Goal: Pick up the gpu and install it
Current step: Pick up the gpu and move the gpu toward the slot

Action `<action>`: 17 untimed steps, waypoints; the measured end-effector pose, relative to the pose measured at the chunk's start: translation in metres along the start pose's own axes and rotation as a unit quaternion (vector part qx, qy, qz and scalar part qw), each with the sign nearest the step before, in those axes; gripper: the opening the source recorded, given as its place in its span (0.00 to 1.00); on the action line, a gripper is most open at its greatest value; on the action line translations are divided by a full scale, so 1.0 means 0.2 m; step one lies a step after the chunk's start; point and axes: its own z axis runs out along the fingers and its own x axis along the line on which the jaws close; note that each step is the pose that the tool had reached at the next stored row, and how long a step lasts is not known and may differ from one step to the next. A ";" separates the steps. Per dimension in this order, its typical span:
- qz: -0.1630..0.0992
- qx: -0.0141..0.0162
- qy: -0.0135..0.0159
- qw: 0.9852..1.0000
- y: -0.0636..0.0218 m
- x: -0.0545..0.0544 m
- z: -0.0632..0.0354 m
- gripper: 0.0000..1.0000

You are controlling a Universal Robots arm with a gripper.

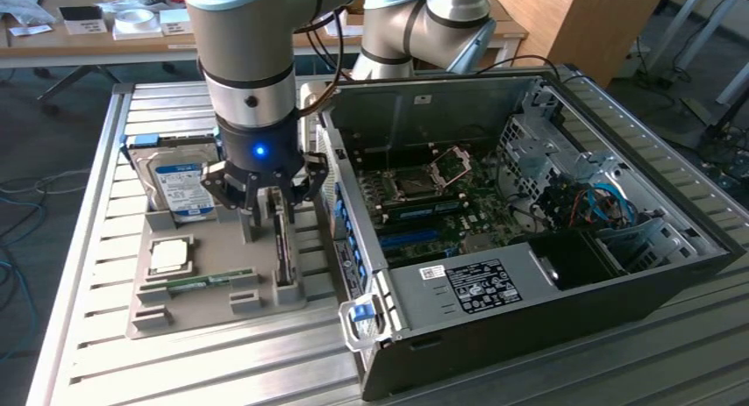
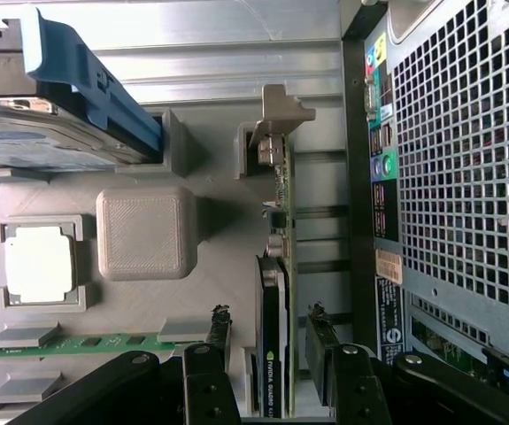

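We see the gripper [image 2: 270, 320] with its fingers [image 2: 219, 341] spread wide, one on each side of the gpu [image 2: 274, 354]. Neither pad touches the card; a gap shows on both sides, and nothing is held.

The gpu stands on its long edge in a slot of the grey holder tray [image 1: 175, 314], along the tray's edge nearest the computer case [image 1: 655, 274]. Seen from the wrist, it is a thin card with a black cover bearing a green logo, a green board edge beside it, and a silvery metal bracket [image 2: 282, 111] at the end away from the fingers.

On the same tray, a hard drive [image 1: 181, 191] with a blue-white label stands at the far edge, a square processor [image 1: 171, 255] lies in its recess, and a green memory stick [image 1: 210, 279] lies in a slot toward the tray's near edge. The case lies open on the slotted metal table [image 1: 234, 371], just beside the tray, with the motherboard [image 1: 445, 204] exposed. A grey block [image 2: 146, 232] rises from the tray next to the gpu slot, just clear of the nearer finger.
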 end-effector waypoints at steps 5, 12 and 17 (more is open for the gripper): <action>0.000 0.001 0.000 1.000 -0.001 0.00 0.024 0.47; 0.000 0.007 0.000 1.000 0.000 -0.01 0.026 0.47; 0.000 0.009 -0.001 1.000 -0.003 -0.02 0.032 0.47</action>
